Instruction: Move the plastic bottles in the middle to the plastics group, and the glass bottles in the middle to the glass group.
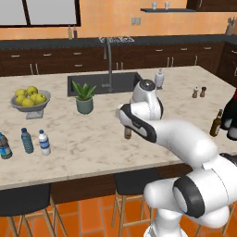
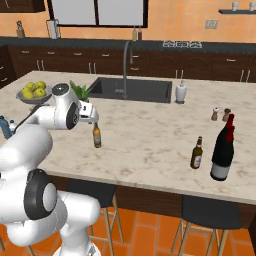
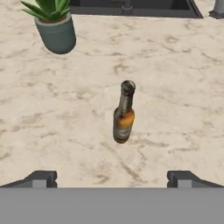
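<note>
A slim amber-brown glass bottle (image 3: 124,114) stands upright in the middle of the marble island (image 2: 150,135). My gripper (image 3: 113,179) hangs open just above it (image 2: 97,136), both fingertips wide apart and nothing between them. My arm hides most of this bottle (image 1: 127,134) in the left base view. A second slim dark glass bottle (image 2: 197,153) stands close beside the large black bottle with a red band (image 2: 222,149) at the right. Far left, the small whitish plastic bottle (image 1: 44,142) stands next to the blue-tinted one (image 1: 27,140) and the dark grey one with a blue label (image 1: 4,146).
A potted plant (image 1: 84,97) stands just behind the amber bottle, with the sink (image 1: 104,83) and tap beyond. A fruit bowl (image 1: 30,100) sits at the back left. Salt and pepper shakers (image 2: 220,114) and a soap dispenser (image 2: 180,92) stand at the right rear.
</note>
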You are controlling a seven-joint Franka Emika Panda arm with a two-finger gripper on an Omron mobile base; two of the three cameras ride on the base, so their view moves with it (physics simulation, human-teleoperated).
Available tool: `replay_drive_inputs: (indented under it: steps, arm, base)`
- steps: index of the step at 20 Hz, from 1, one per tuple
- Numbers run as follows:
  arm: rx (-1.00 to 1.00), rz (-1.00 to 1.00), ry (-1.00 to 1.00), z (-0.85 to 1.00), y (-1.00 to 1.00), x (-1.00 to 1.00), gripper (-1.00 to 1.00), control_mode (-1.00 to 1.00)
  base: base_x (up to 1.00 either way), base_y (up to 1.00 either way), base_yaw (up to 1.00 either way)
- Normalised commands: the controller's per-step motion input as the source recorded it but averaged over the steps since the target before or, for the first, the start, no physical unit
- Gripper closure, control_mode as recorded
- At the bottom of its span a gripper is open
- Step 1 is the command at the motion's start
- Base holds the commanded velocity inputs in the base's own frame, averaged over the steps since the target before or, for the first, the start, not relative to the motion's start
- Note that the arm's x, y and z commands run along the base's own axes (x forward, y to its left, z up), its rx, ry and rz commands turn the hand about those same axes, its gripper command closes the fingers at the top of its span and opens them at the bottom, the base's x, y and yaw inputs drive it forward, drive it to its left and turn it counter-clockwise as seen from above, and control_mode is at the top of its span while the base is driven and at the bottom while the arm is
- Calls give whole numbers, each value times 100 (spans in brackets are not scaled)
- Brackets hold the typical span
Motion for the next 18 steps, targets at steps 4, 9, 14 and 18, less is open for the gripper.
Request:
replay_drive_inputs:
  steps: [4,9,14,18]
  arm:
    - [0,0,0,-6,-22,1,-100,-100]
    - [0,0,0,-27,-18,0,-100,-100]
    - [0,0,-4,-31,0,25,-100,-100]
    - [0,0,-9,-29,0,26,-100,-100]
  base:
    - [0,0,0]
    - [0,0,0]
    - [0,0,0]
    - [0,0,0]
